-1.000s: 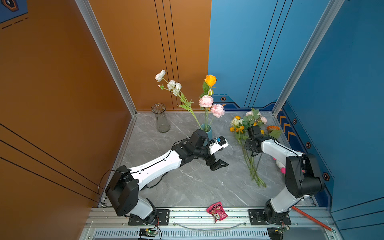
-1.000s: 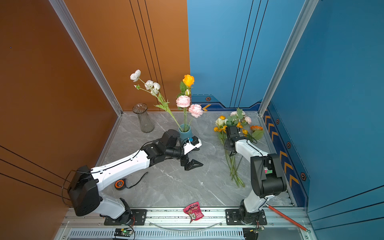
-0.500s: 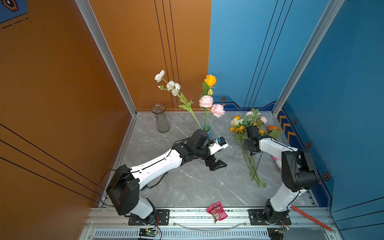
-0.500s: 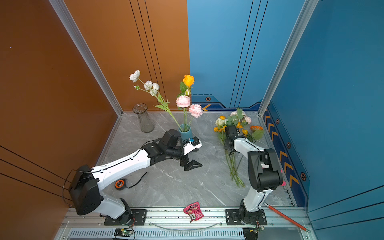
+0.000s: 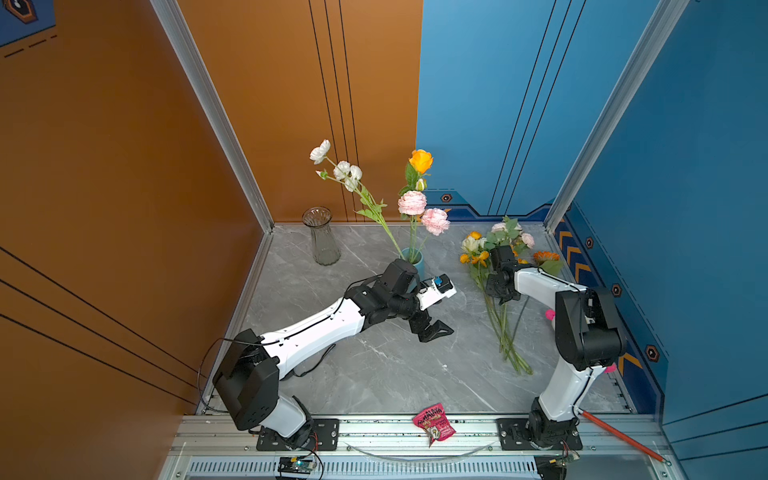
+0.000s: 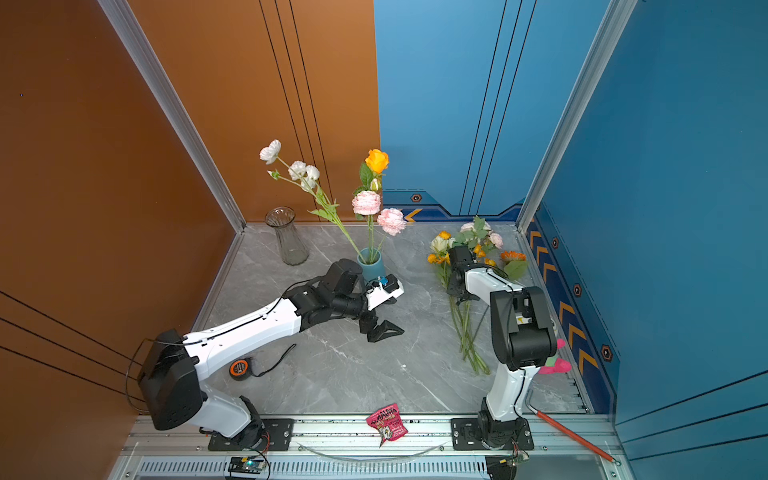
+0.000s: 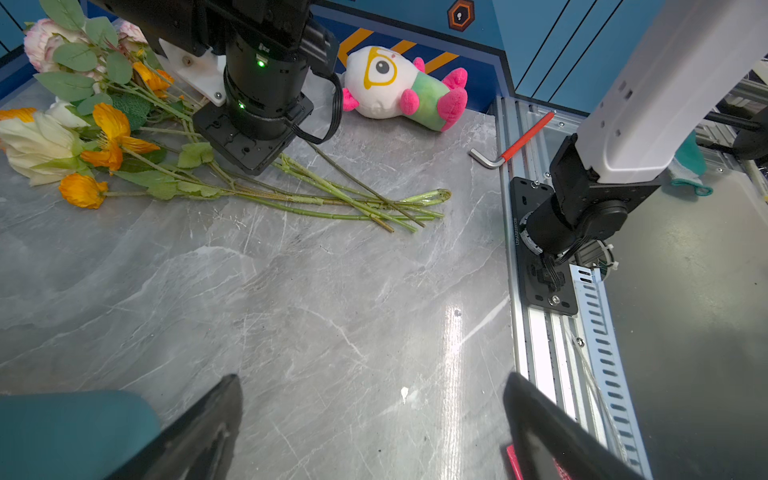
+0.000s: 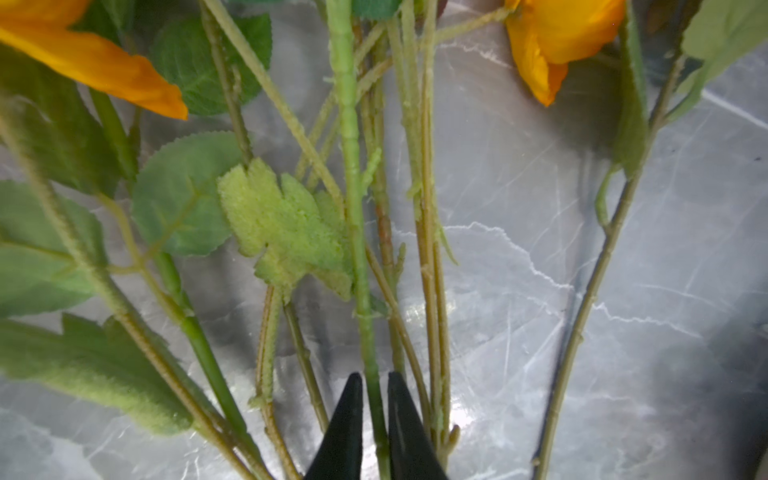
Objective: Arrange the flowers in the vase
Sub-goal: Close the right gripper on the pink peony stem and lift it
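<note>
Pickup: right gripper (image 8: pixel 371 380) fingers pinch one green stem (image 8: pixel 351 166) among loose flowers (image 7: pixel 353 201). Left gripper (image 5: pixel 434 332) fingers spread, empty. Next: lift clear of others, into teal vase (image 5: pixel 413 257).

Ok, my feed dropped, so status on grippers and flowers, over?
Left gripper open, empty, near vase. Right gripper shut on one stem in the pile. Some flowers in vase. Neighbouring stems crowd it.
</note>
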`<state>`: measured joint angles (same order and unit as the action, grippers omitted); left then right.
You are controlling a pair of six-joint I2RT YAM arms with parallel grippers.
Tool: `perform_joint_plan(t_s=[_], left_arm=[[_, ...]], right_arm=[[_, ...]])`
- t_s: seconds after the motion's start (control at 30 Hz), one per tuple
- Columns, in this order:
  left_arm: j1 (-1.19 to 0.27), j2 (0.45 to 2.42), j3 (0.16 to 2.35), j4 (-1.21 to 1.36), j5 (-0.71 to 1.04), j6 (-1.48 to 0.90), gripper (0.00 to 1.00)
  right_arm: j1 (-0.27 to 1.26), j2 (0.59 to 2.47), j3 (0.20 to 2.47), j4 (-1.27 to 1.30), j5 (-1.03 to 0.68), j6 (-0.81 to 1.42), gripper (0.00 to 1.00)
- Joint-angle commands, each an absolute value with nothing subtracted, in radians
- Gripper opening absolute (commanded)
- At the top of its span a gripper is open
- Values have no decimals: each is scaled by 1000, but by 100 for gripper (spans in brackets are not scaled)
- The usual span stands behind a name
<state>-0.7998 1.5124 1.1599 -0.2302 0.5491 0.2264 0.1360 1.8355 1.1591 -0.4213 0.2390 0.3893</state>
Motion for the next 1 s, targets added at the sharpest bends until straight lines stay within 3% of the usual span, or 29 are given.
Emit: perform_joint_plan(t_s=[0.0, 0.23, 0.57, 0.97], left_arm=[[-807, 1514, 1188, -251, 545, 249, 98], [-807, 1509, 1187, -252, 548, 250, 98], [-807, 1488, 1188, -252, 563, 249, 98], [-802, 1467, 1187, -264, 552, 272, 98]], right_arm=[[128, 1857, 1194, -479, 235, 373, 13], [129, 1843, 1188, -468, 207, 343, 0], [150, 1605, 1101, -380, 198, 285, 0], [151, 1327, 1018, -368, 49, 401, 0]])
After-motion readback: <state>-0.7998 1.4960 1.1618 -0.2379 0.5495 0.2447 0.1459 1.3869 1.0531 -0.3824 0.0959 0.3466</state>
